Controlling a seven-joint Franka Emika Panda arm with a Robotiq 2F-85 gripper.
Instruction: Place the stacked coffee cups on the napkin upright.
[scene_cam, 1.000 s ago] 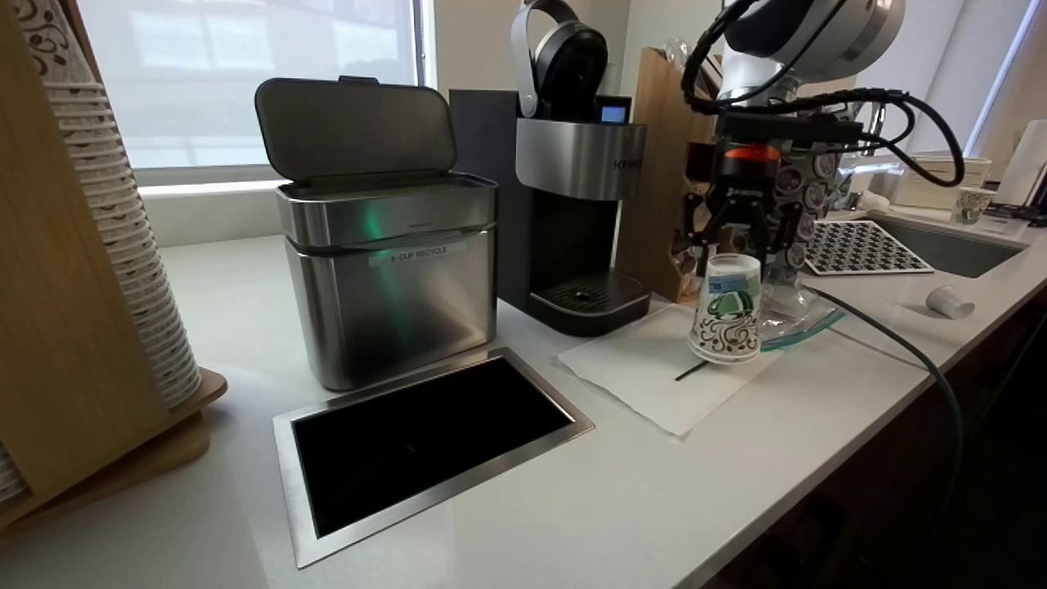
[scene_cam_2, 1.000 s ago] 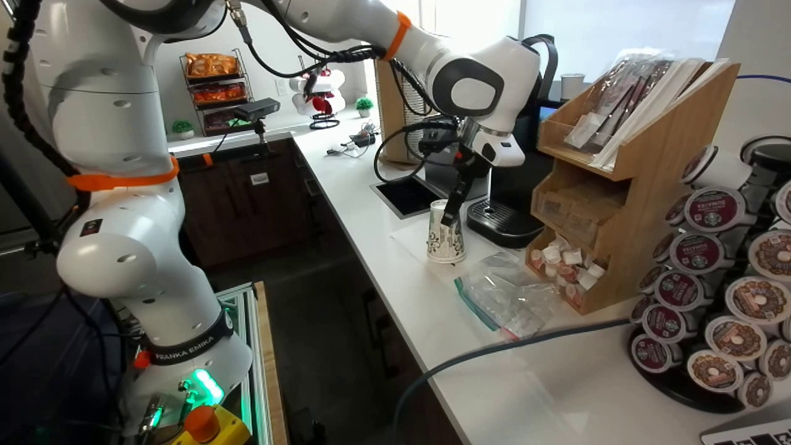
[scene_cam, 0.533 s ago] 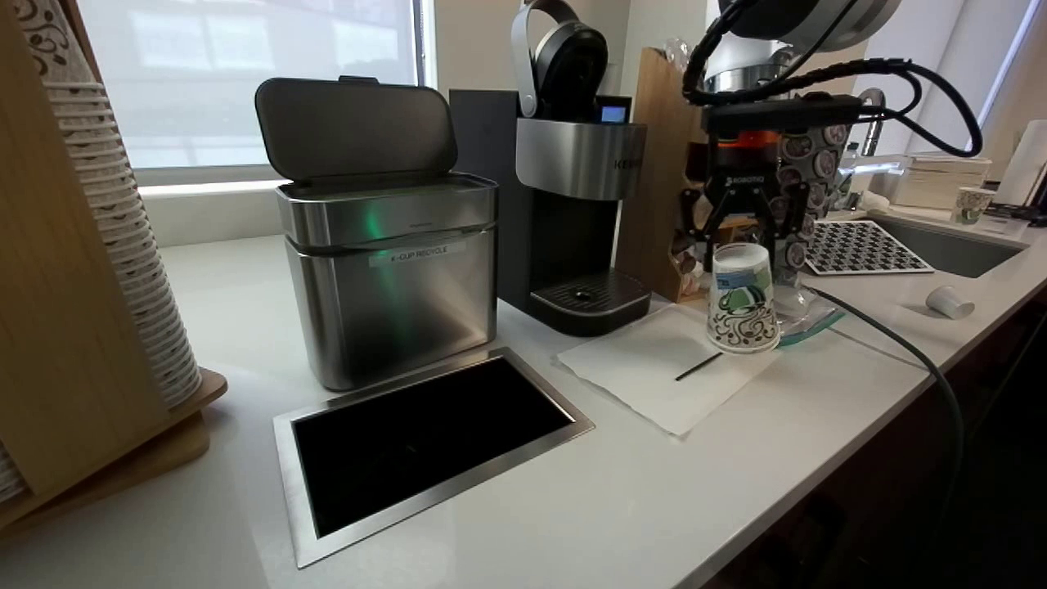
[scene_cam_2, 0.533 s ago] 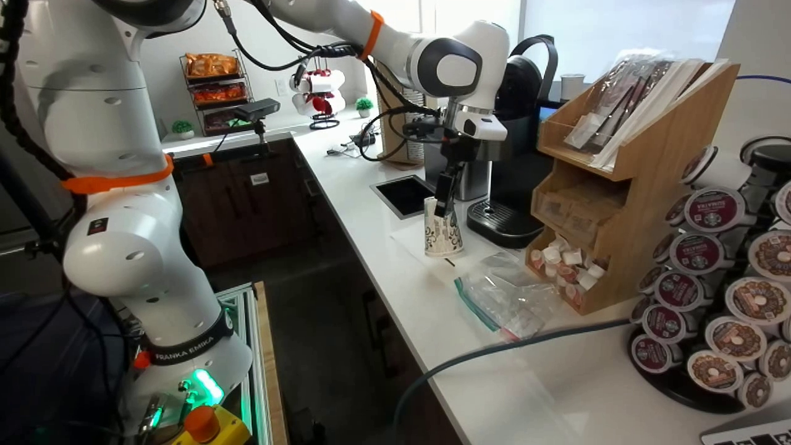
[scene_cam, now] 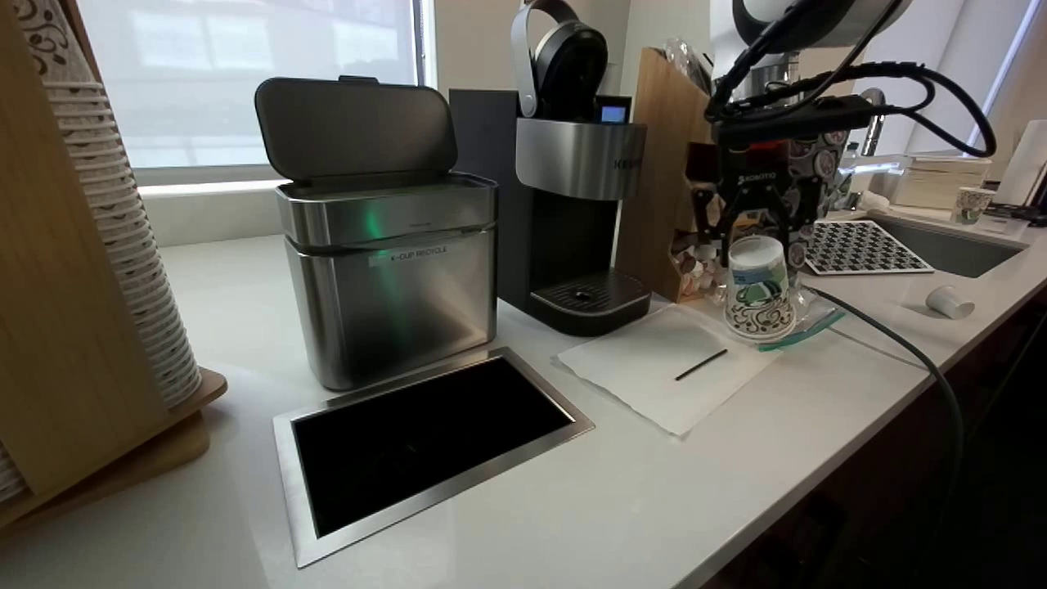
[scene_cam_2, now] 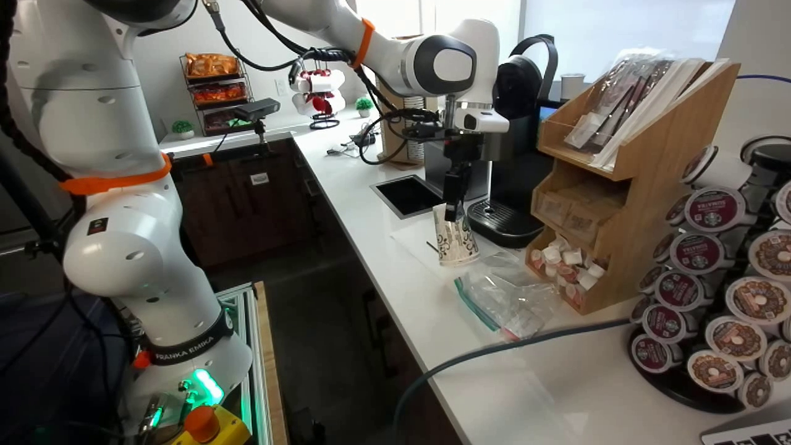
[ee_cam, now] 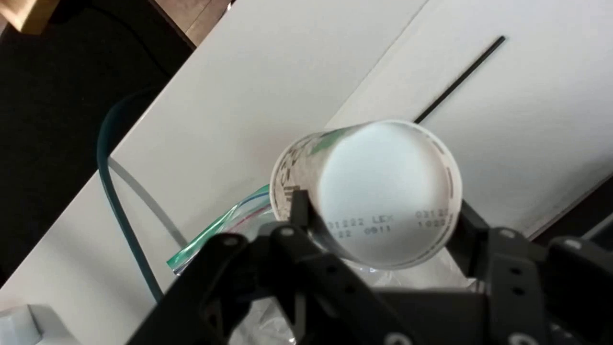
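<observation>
Cups (ee_cam: pixel 378 187) (upside down, slightly tilted) are gripped inside the tool (ee_cam: pixel 383 215).

A white counter (scene_cam: pixel 523 507) carries a napkin (scene_cam: pixel 638 368), clear bag (scene_cam_2: pixel 507 293), coffee machine (scene_cam: pixel 568 159) and steel bin (scene_cam: pixel 397 298).

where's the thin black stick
Right of centre in an exterior view: the stick lies on the white paper napkin, left of the patterned paper cups.
</observation>
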